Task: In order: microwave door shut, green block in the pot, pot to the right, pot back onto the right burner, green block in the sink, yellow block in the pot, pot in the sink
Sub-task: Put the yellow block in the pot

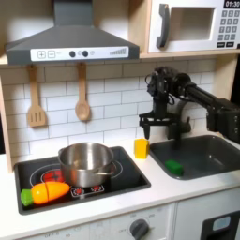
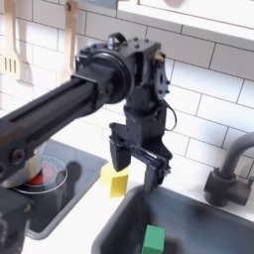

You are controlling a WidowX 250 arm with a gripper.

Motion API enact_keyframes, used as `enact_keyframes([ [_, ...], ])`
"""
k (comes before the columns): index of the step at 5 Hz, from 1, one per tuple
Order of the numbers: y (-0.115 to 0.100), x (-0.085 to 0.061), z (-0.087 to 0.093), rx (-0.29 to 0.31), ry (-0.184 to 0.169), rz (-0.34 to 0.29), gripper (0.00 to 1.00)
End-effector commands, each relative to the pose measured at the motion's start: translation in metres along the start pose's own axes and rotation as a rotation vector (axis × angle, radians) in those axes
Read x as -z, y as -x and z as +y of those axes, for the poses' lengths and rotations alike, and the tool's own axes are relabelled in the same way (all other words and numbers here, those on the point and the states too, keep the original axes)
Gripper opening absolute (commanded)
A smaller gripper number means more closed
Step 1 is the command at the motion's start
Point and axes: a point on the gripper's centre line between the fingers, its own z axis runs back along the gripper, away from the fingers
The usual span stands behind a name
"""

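Hovering w/ jaws spread, empty, gripper hangs right of yellow block near sink edge. Move left over block, drop, pinch block's flat sides, carry to pot.

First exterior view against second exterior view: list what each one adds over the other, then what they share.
The first exterior view adds the shut microwave door, the pot and the toy carrot. The second exterior view adds the curved faucet. Both exterior views share the gripper, jaws open, by the yellow block, and the green block lying in the sink.
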Motion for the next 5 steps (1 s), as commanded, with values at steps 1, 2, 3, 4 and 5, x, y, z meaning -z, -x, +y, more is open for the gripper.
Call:
enact_keyframes([
  [1,-0.002,-0.004,0.019,-0.038,-0.037,-0.004,1.00],
  [2,-0.004,-0.006,0.027,-0.067,-0.073,-0.002,1.00],
  [3,-0.003,0.005,0.032,-0.090,-0.073,0.034,1.00],
  [4,-0.003,0.015,0.031,-0.083,-0.069,0.059,1.00],
  [5,-0.002,0.023,0.035,-0.086,-0.076,0.075,1.00],
])
